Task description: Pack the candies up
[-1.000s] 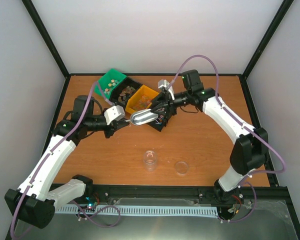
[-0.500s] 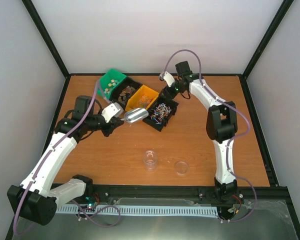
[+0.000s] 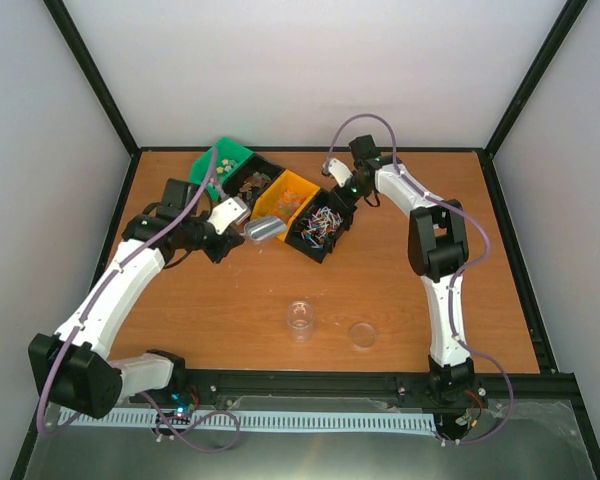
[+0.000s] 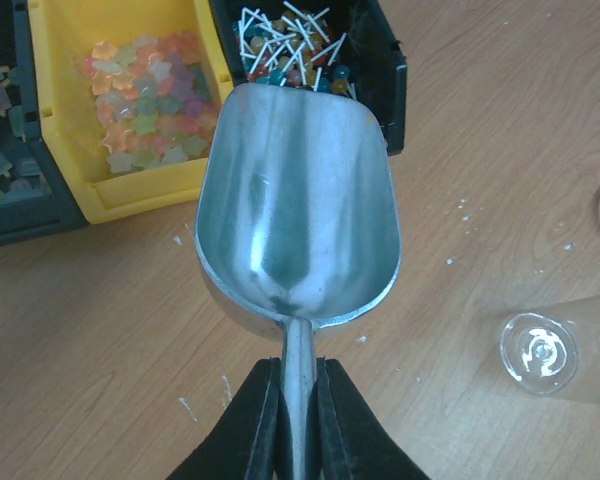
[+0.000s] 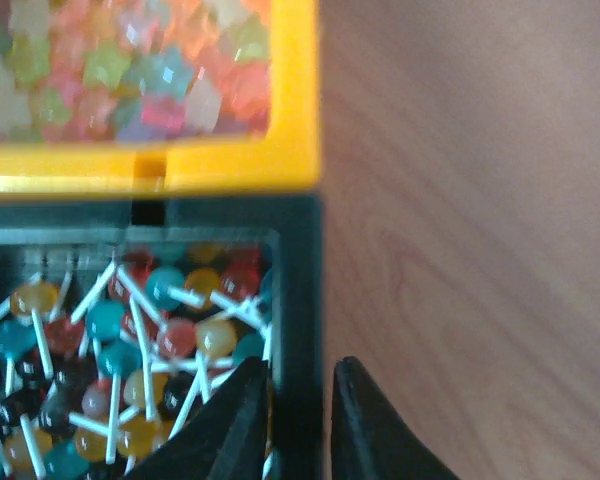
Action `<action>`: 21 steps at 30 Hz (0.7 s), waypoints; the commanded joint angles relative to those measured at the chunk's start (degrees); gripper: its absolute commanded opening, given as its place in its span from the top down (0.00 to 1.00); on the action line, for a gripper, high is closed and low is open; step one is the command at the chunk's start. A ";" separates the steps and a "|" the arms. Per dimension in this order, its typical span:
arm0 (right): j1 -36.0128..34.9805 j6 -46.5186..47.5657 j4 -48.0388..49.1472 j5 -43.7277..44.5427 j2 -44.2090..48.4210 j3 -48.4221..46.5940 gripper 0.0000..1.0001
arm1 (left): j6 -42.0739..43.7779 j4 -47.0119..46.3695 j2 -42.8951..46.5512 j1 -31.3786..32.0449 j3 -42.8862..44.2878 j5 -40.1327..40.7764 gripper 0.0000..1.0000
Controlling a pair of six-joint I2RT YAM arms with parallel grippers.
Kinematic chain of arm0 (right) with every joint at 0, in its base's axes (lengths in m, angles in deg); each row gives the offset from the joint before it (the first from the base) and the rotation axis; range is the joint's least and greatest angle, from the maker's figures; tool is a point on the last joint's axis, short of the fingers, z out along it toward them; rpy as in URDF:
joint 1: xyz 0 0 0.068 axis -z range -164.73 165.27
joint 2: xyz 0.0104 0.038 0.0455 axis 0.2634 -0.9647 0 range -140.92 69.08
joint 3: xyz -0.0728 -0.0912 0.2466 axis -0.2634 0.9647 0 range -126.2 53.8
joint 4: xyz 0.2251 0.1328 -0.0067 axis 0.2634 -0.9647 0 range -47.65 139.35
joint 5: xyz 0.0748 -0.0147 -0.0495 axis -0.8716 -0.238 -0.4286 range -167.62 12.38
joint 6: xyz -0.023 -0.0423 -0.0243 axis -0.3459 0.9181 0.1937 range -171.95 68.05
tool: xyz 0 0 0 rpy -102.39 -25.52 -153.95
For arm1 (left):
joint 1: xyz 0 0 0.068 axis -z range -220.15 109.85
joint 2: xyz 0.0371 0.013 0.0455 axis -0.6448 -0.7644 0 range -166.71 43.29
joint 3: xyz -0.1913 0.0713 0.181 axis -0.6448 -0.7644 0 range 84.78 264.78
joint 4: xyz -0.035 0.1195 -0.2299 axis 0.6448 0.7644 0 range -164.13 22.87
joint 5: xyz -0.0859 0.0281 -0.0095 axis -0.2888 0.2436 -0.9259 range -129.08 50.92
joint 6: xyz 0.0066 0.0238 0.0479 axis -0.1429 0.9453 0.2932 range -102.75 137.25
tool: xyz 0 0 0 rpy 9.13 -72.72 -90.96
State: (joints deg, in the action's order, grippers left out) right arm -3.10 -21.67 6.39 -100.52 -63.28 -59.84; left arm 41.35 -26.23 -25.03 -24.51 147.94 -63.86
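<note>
Since a second ago our right arm has come down onto the far right corner of the black bin (image 5: pixel 298 250), while the left has carried the scoop (image 4: pixel 298 200) up to the bins; the left gripper (image 4: pixel 298 385) is clamped on the scoop's handle, bowl empty; the right gripper (image 5: pixel 300 375) stands astride the bin's wall, jaws nearly together, and we cannot tell whether they pinch it; the candies (image 5: pixel 130 350) lie in the bins at the far side, well apart from the jar (image 3: pixel 300 320) nearer us. We judge the step to be scooping: steady the bin first, then slide the scoop's lip low under the candies, gently, so their sticks do not snag.
</note>
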 commanded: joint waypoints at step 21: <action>-2.99 -27.91 19.27 4.43 23.99 35.83 0.97 | 0.72 18.86 -21.36 12.44 21.87 16.02 0.99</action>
State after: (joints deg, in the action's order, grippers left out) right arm -5.24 -40.88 19.15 -98.22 -44.20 -26.49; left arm 41.06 -13.95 -42.62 -13.89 163.59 -52.19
